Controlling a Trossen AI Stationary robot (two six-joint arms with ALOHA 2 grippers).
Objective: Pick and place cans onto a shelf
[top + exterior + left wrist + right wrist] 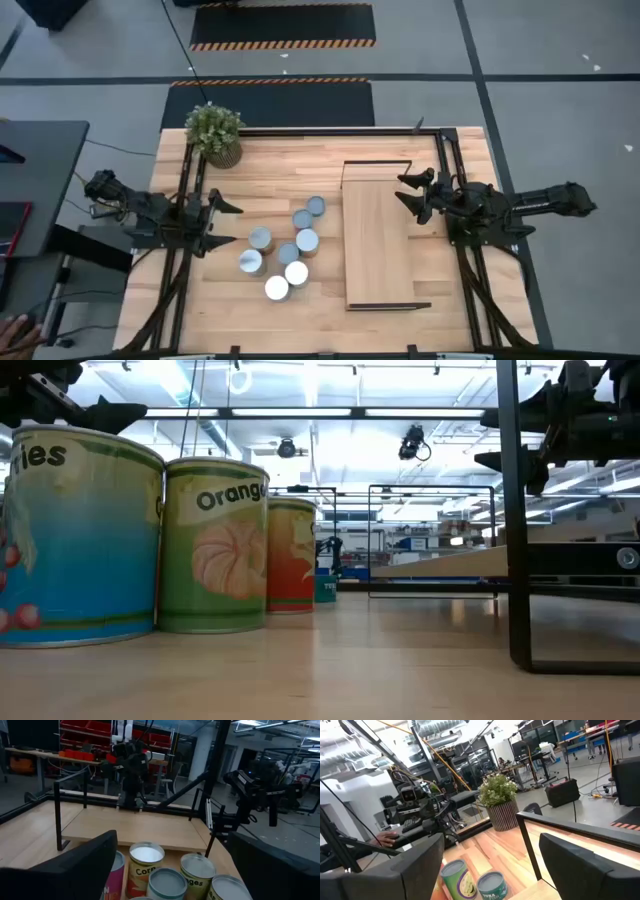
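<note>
the cans (283,252) sit bunched together in the middle of the table, none on the shelf (378,243) just to their right. the left gripper (228,224) hovers at the cluster's left edge, fingers spread and holding nothing; the right gripper (404,189) waits over the shelf's far end, also spread and empty. i'd take the outermost can first, the one nearest the left gripper, coming straight down so the fingers don't knock its neighbours, then close around its sides.
</note>
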